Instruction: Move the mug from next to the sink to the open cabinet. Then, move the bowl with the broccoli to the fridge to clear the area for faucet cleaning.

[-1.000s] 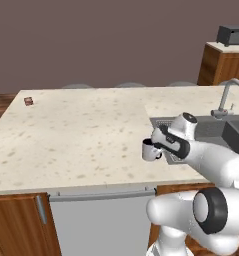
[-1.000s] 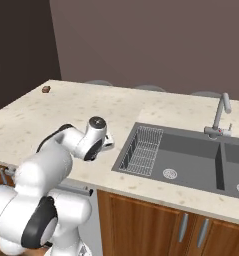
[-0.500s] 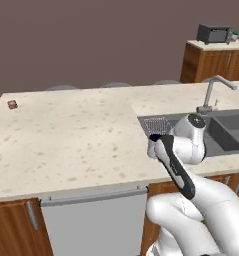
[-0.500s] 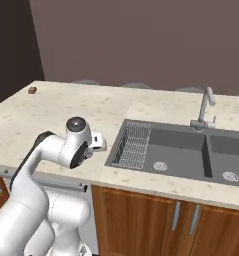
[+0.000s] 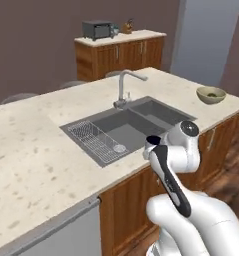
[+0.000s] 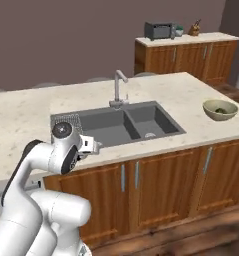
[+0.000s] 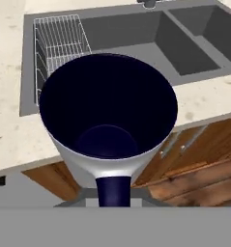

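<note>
Holding the mug (image 7: 108,123) by its handle, your hand (image 6: 89,146) is closed on it at the front edge of the counter (image 5: 31,150), just in front of the sink (image 5: 126,127); in the hand view you look straight down into the mug's dark inside, with its pale rim toward you and the handle at the bottom. From the left base view the mug (image 5: 152,142) shows as a dark rim at the end of the arm, over the counter's front edge and clear of the surface. From the right base view the hand sits beside the sink (image 6: 118,122) at its near left corner, and the mug itself is too small to make out there. Note the wire rack (image 5: 97,140) in the left part of the sink and the faucet (image 6: 119,89) standing behind the divider between the two basins. Well apart, at the far right end of the counter, stands the bowl (image 6: 220,109) with something green inside, too small to identify. Behind the counter you see a wooden sideboard (image 6: 186,57) carrying a dark microwave (image 6: 158,30).
</note>
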